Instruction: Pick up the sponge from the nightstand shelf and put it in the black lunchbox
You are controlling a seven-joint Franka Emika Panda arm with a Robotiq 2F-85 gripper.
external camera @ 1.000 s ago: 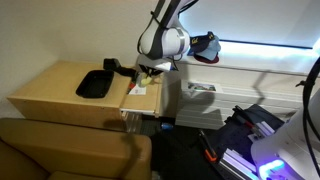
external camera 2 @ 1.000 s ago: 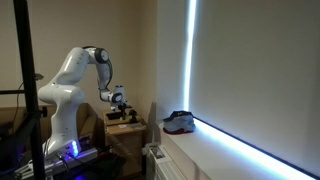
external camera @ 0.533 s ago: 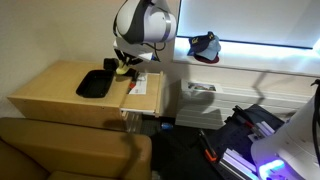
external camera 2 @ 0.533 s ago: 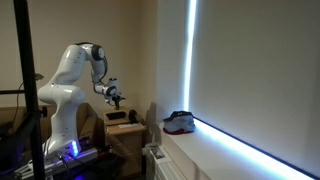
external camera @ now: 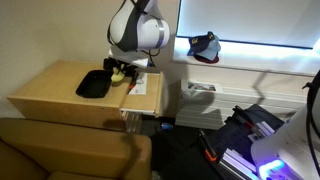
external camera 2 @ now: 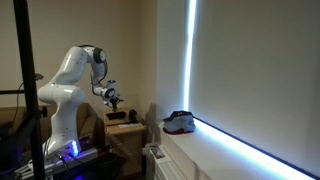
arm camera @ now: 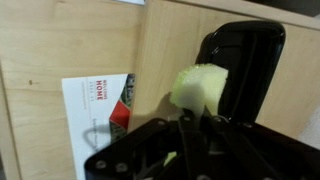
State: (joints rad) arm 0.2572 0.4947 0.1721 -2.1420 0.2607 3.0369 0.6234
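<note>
Since a second ago the arm has swung off the shelf side and over toward the box, and it's crept a bit further in the last half second. The gripper (arm camera: 197,122) is clamped on the sponge (arm camera: 201,85), with the pale yellow block sticking out past the fingertips (arm camera: 184,128) in the wrist view. An exterior view shows the same gripper (external camera: 120,67) with the yellowish sponge (external camera: 119,73) pinched at its tip, up off the wood. The sponge sits right at the edge of the black lunchbox (arm camera: 247,65), partly overlapping its rim from this angle, so it's not inside yet. The black lunchbox (external camera: 94,84) lies flat on the main top of the nightstand (external camera: 50,88). Just beside it is the nightstand shelf (arm camera: 60,40), with a white printed paper sheet (arm camera: 98,104) lying on it. The gripper (external camera 2: 113,97) is too small to read in an exterior view. Well apart, a dark cap with red accents (external camera: 204,46) sits on the window ledge.
</note>
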